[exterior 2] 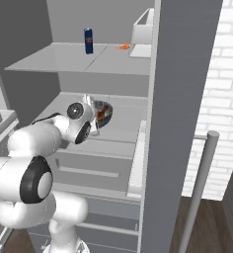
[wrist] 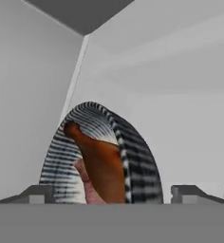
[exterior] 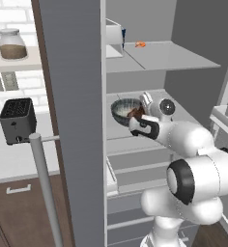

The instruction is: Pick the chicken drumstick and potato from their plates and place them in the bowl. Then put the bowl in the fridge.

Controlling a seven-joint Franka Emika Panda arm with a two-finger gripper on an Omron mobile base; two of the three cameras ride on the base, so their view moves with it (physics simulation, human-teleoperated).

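The fridge [exterior: 72, 96] stands open, its door edge close in front of me. The dark speckled bowl [exterior: 121, 112] [exterior 2: 106, 106] [wrist: 140, 161] is at the fridge's middle shelf [exterior: 183, 113]. I cannot tell whether it rests flat there. Inside it lie the orange-brown chicken drumstick [wrist: 104, 163] [exterior 2: 102, 114] and the reddish potato [wrist: 87, 186]. My gripper [wrist: 111, 197] [exterior: 146, 101] is open at the bowl's near side, its fingertips [wrist: 38, 193] wide apart on either side of the rim. The plates are out of view.
The upper shelf holds a blue can [exterior 2: 89, 40], a white box [exterior: 113, 36] and a small orange bit [exterior: 140, 44]. The door's silver bar handle [exterior: 43, 183] [exterior 2: 200, 183] stands near. A black toaster [exterior: 18, 120] and a jar [exterior: 12, 44] are at the left. Drawers sit below the shelf.
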